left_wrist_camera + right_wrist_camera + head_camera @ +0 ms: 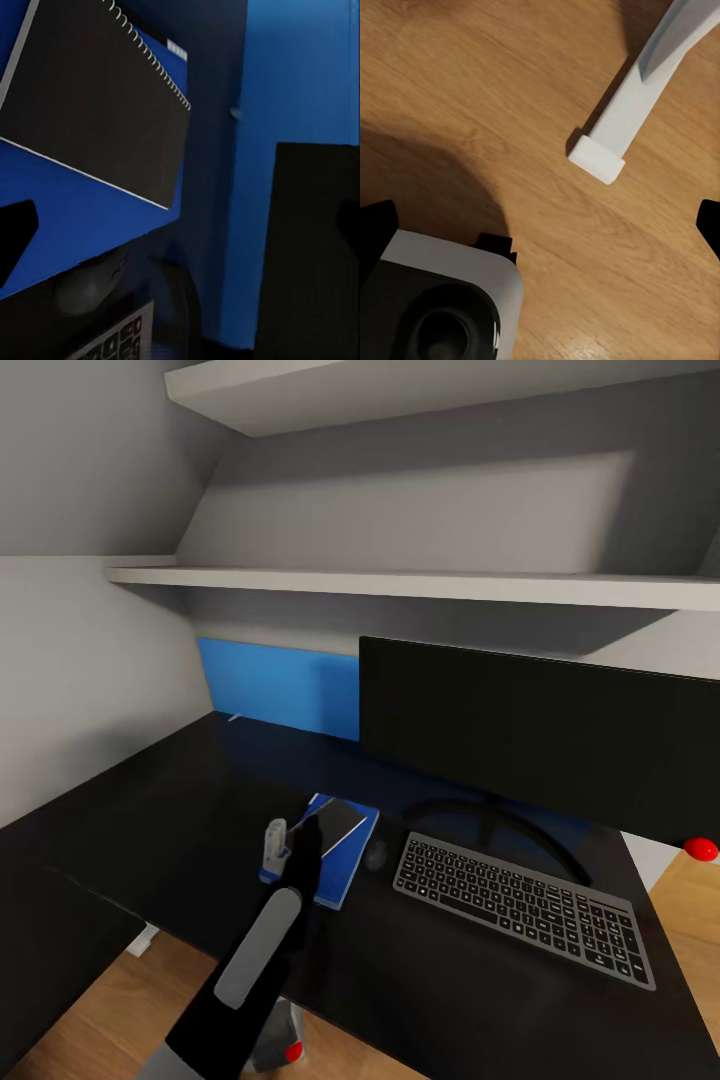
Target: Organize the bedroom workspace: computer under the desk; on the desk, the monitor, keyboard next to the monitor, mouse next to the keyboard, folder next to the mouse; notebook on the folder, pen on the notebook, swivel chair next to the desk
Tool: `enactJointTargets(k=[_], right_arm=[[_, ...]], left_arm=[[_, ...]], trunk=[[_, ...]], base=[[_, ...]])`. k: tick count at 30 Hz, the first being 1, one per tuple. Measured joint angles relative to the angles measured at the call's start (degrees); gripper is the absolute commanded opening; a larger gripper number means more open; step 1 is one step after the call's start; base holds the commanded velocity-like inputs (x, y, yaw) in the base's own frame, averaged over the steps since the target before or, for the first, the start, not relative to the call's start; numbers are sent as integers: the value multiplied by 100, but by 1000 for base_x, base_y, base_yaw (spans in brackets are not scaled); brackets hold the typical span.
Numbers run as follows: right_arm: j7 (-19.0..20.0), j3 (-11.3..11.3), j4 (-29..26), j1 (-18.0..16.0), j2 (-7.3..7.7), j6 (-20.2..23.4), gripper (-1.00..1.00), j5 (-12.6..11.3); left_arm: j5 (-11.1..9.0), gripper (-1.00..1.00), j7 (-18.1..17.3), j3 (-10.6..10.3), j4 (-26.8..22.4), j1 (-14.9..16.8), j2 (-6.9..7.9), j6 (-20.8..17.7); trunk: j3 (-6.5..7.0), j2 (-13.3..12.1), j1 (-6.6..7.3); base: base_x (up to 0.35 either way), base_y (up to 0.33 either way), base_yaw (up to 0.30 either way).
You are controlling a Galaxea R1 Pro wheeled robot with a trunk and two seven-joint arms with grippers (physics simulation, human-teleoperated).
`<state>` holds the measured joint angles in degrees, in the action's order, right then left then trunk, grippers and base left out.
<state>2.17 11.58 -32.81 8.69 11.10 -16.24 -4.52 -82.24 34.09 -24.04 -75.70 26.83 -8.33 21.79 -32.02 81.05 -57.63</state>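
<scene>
Notebook (335,822) lies on folder (345,865) just beyond left end effector (290,850)

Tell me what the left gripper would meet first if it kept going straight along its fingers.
Probably the black spiral notebook lying on the blue folder: the left wrist view looks along the fingers at it, and in the head view the left gripper hangs right over that stack. Depth is unclear, so the gap can't be judged.

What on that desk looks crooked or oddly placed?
Nothing is spilled or damaged. The blue folder with the black notebook on it lies at an angle to the desk edge, and the keyboard also sits skewed before the monitor.
</scene>
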Motion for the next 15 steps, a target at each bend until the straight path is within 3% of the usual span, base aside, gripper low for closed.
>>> enactJointTargets(k=[7, 10, 11, 15], right_arm=[[41, 3, 10, 0, 0, 5, 100, 16], [50, 10, 23, 0, 2, -4, 100, 23], [50, 10, 23, 0, 2, -4, 100, 23], [57, 0, 153, 0, 6, -12, 100, 15]], left_arm=[[50, 100, 84, -92, -828, -395, 108, -2], [365, 100, 62, -256, -1288, -687, 326, -29], [368, 100, 62, -258, -1291, -689, 329, -30], [719, 100, -22, -541, -1499, -857, 750, -64]], trunk=[[0, 0, 0], [0, 0, 0], [0, 0, 0], [0, 0, 0]], base=[[0, 0, 0], [0, 0, 0], [0, 0, 0], [0, 0, 0]])
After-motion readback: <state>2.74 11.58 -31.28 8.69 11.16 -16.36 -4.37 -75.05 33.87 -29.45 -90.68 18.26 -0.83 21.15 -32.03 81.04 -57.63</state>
